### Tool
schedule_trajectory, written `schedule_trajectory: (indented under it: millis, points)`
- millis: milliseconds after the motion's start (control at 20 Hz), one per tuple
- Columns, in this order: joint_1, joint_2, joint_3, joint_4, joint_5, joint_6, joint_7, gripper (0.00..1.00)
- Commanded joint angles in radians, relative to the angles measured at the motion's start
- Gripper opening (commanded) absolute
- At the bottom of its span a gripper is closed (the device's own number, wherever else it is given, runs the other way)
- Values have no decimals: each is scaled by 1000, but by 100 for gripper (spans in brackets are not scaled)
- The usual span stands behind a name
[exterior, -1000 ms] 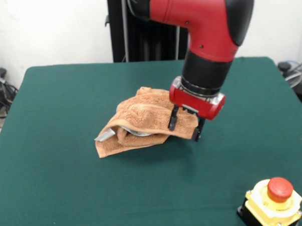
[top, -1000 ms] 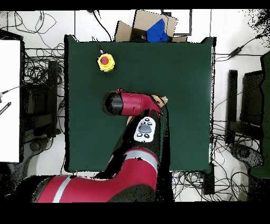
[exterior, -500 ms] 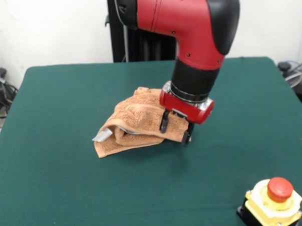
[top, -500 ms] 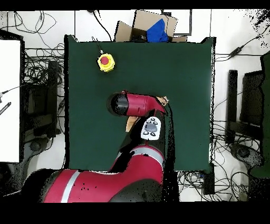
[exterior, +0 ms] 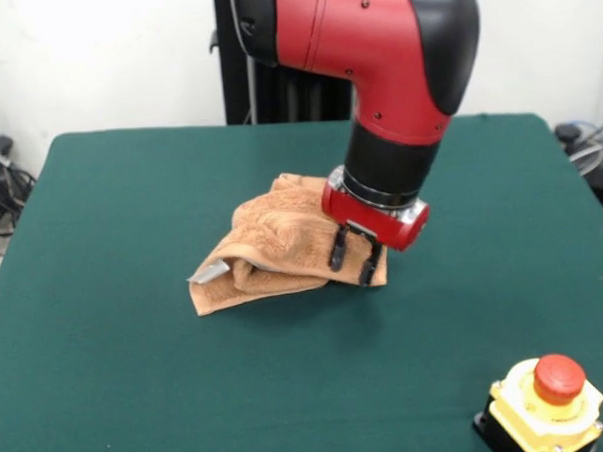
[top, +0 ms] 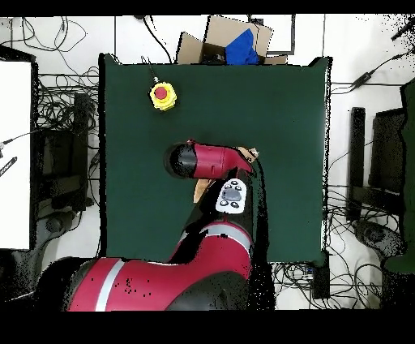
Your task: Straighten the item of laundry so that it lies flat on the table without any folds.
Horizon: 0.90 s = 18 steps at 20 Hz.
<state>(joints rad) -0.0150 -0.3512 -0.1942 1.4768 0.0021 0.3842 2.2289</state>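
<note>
Red-and-black arm (exterior: 374, 43) reaching down from above, elbow bent, wrist section black, red collar at the tool end. Gripper (exterior: 352, 262) pointing down and slightly tilted, two black fingers (exterior: 337, 252) about half open with a clear gap, not yet pinching the cloth. From overhead, arm (top: 207, 160) lying across the middle, gripper hidden beneath it.

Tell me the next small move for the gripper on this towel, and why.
Probably finish closing the fingers on the towel's edge. The gripper appears still about half open at the near right edge of the towel, which lies bunched in overlapping folds on the table, far from flat.
</note>
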Motion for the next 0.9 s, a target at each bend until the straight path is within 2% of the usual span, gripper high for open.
schedule_trajectory:
  millis: [50, 400, 900]
  points:
    - [-28, 37, 106, 93, 42, -18, 134, 0]
    - [-21, 21, 139, 123, 76, -13, 156, 0]
    - [-3, 12, 202, 134, 178, -35, 191, 0]
